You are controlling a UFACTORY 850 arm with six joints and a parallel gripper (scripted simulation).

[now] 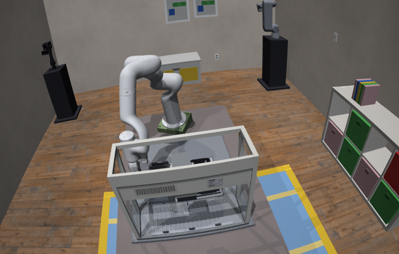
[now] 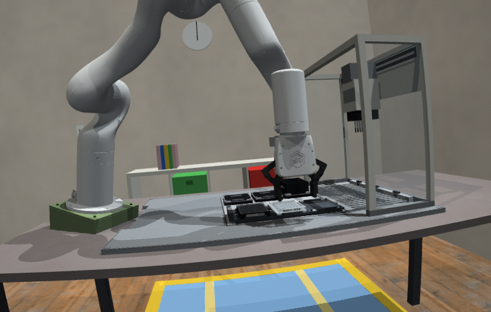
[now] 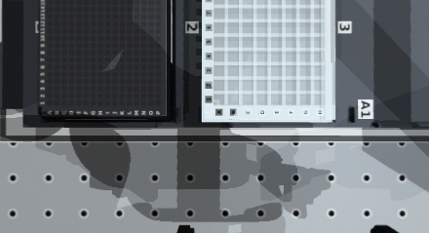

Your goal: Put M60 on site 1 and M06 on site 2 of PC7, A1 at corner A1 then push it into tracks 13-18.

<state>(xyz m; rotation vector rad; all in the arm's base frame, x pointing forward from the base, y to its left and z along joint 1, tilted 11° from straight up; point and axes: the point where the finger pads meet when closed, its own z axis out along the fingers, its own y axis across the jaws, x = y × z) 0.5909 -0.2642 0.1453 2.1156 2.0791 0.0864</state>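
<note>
Grey desk (image 2: pixel 472 205) carries the apron, where carrier PC7 (image 2: pixel 235 217) lies before the rails. Dark 384-well M60 (image 3: pixel 102 55) sits beside white 96-well M06 (image 3: pixel 268 55) on it. Above hangs the gripper (image 2: pixel 294 190), fingers (image 2: pixel 278 190) spread wide, holding nothing.

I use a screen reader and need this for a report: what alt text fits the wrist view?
Looking straight down, a dark fine-grid plate and a white plate with larger wells sit side by side on a dark carrier, with labels 2, 3 and A1 beside them. Below lies a grey board dotted with holes, crossed by shadows.
</note>
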